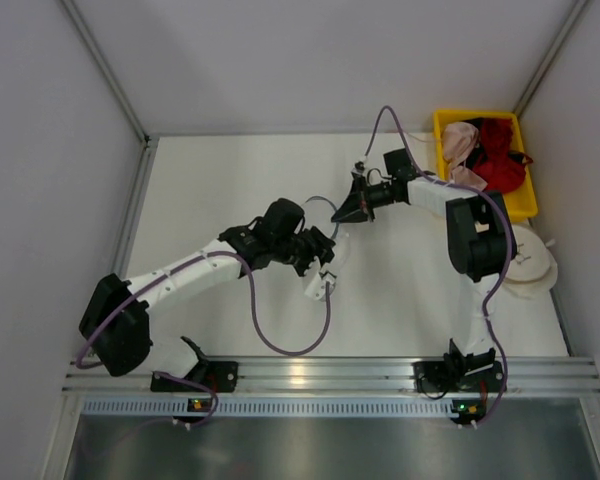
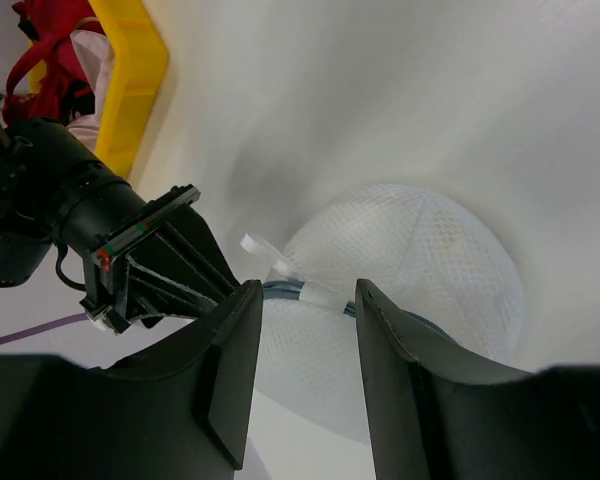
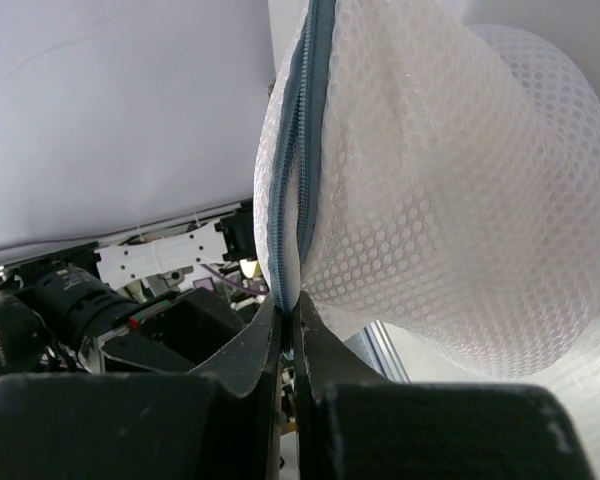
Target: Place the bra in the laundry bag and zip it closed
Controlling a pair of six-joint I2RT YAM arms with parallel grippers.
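The laundry bag [image 3: 460, 200] is a white mesh pouch with a grey-blue zipper [image 3: 305, 150] along its rim. My right gripper [image 3: 292, 300] is shut on that zipper edge and holds the bag upright off the table. In the left wrist view the bag [image 2: 410, 270] lies just beyond my left gripper [image 2: 310, 290], which is open, its jaws either side of the zipper rim near a white pull tag [image 2: 263, 249]. From above, both grippers, left [image 1: 325, 255] and right [image 1: 348, 212], meet at the bag [image 1: 340, 240] mid-table. The bag bulges; no bra shows distinctly.
A yellow bin [image 1: 438, 128] at the back right holds a pink garment [image 1: 458, 145] and a red garment [image 1: 500, 160]. An opaque cream round pouch [image 1: 532, 262] lies by the right arm. Grey walls enclose the white table on three sides.
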